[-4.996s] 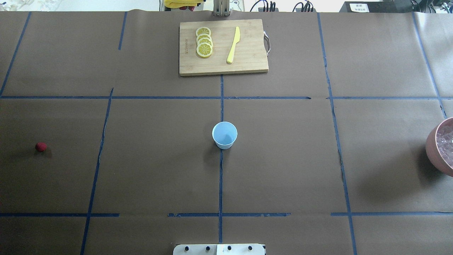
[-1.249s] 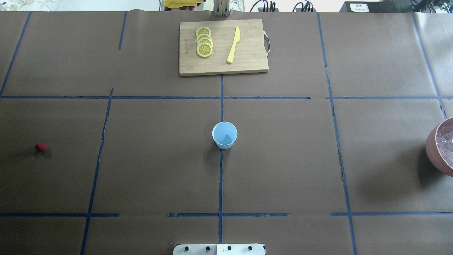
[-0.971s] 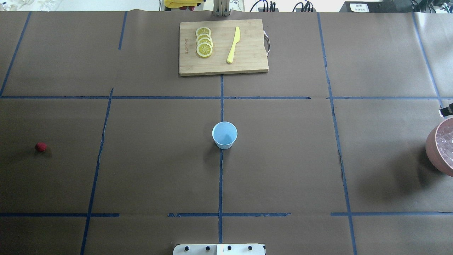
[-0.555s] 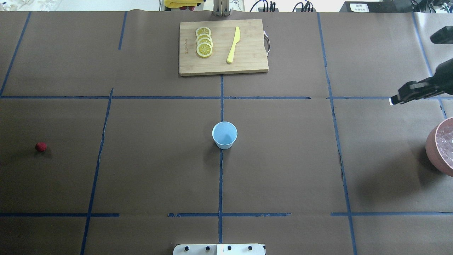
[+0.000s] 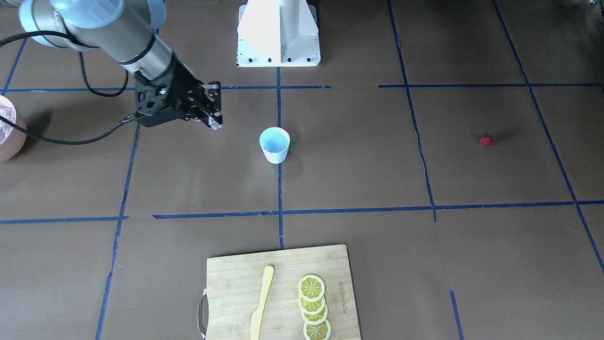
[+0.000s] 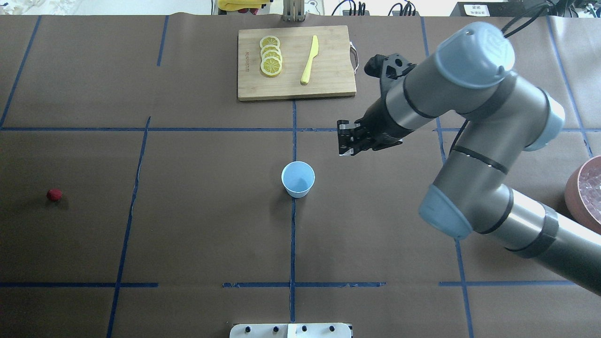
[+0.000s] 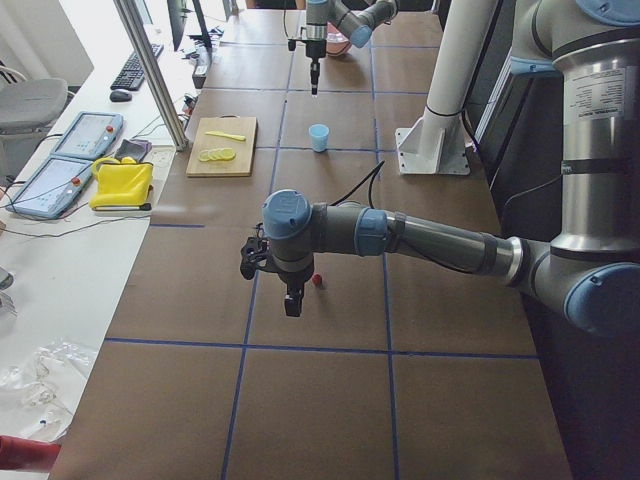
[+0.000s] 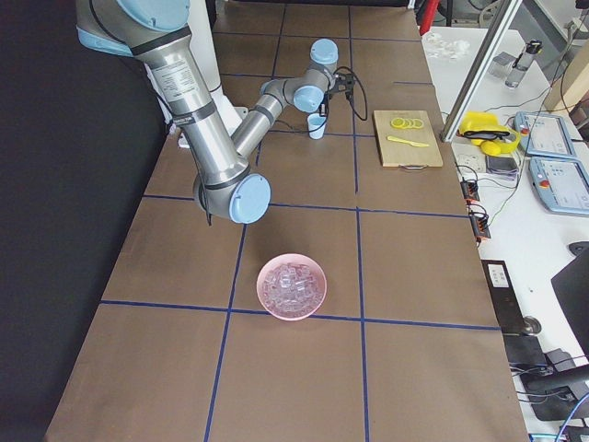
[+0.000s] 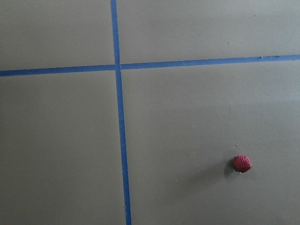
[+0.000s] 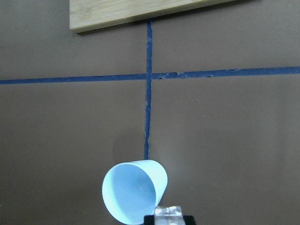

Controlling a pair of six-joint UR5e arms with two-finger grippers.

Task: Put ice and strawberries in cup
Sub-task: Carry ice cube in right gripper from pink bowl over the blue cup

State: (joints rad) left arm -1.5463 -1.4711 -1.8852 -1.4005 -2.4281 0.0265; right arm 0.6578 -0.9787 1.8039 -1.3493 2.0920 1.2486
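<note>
Though cropped, ice (image 10: 168, 211) in right jaws

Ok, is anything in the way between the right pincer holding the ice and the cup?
Nothing visible. The right pincer, shut on an ice cube, hangs beside the cup with only bare table between them; the cutting board lies farther off.

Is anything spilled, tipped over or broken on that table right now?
Nothing stands out. The cup stands upright, the lemon slices lie in a neat row on the board, and the ice sits inside its pink bowl. The strawberry lies alone on the table, but looks intact.
</note>
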